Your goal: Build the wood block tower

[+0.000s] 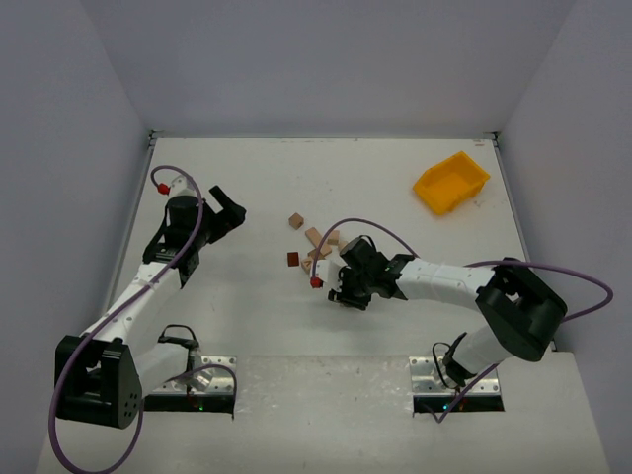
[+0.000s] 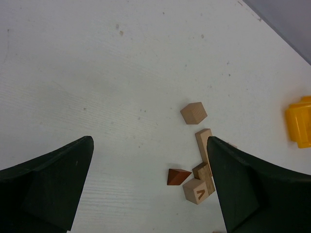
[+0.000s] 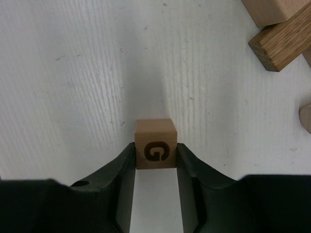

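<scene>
White tabletop, grey walls. Left of the yellow bin [image 1: 451, 183], my right gripper [image 3: 155, 154] pinches the G cube [image 3: 154, 132] low at the table. The other wooden blocks [image 1: 313, 237] lie scattered beside it, nothing stacked. Farther left, my left gripper [image 2: 148, 141] gapes empty. I judge the tower barely begun.

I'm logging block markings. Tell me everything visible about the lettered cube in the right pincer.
The G cube is pale tan wood, crisp-edged, a dark G on its near face reading upright. The fingers of the right pincer press its two sides; white table lies beneath, other blocks well apart.
</scene>
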